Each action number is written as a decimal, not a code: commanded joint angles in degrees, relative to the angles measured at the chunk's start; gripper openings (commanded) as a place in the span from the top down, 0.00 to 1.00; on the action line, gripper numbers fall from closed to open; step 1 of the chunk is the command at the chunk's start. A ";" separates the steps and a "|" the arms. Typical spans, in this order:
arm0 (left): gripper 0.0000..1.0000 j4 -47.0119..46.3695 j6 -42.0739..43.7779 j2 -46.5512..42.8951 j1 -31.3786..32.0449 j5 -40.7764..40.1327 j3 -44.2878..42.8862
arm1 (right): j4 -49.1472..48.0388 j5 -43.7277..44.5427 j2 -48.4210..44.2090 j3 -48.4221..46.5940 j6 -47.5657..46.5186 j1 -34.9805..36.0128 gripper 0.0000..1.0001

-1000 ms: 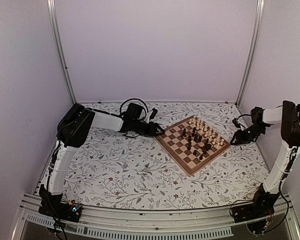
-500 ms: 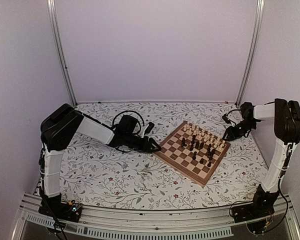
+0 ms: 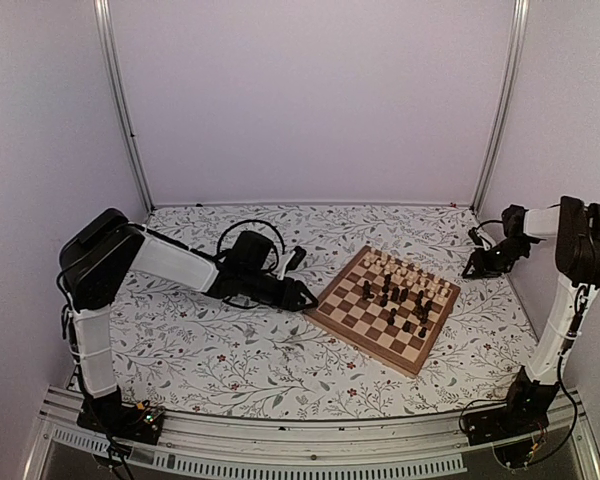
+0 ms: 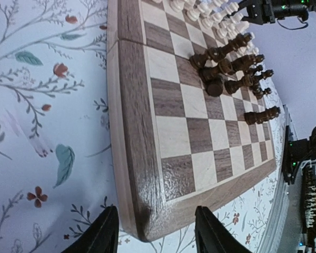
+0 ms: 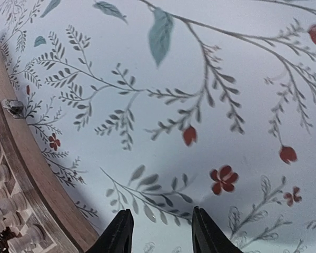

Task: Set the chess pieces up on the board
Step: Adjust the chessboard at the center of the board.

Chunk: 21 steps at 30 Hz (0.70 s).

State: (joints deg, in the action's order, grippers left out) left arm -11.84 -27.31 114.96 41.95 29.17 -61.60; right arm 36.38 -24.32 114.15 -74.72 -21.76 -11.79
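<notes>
The board (image 3: 358, 343) lies on the flowered cloth right of centre, turned cornerwise. Pale chess pieces (image 3: 408, 270) stand along its far right edge, with dark chess pieces (image 3: 400, 300) scattered in the middle. My left gripper (image 3: 305, 298) is open at the board's left corner. In the left wrist view that corner (image 4: 142, 211) lies between the spread fingers of my left gripper (image 4: 155, 238), with a gap on each side. My right gripper (image 3: 472, 268) hovers off the board's right corner, open and empty. It (image 5: 160, 234) is over bare cloth, with the board's edge (image 5: 29, 163) to its left.
The flowered cloth (image 3: 230, 350) covers the table. White walls and metal posts close in the back and sides. A black cable loops over the left wrist (image 3: 250, 235). A small metal clasp (image 5: 13, 107) sits on the board's edge.
The board has turned and slid nearer, its left corner staying in the left gripper. The left elbow swung out left. The right gripper moved in to the board's right corner, then back right.
</notes>
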 commanded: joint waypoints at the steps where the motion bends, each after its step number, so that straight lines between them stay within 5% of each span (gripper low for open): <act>1: 0.48 9.15 7.01 -1.16 0.76 -7.54 -6.75 | 2.81 -0.09 -5.82 5.16 -0.39 -1.00 0.60; 9: 0.47 13.69 8.66 3.83 0.41 -5.92 -13.71 | 0.18 1.68 -10.11 16.04 -3.67 -0.92 0.70; 21: 0.45 11.22 7.04 5.44 0.67 0.25 -11.75 | -1.16 -0.63 -5.28 12.93 -2.41 7.05 0.73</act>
State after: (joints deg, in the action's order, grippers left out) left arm 0.93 -20.12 121.43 42.00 26.57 -75.44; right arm 34.83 -24.12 104.99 -60.93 -24.64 -8.19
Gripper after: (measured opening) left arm 0.553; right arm 0.269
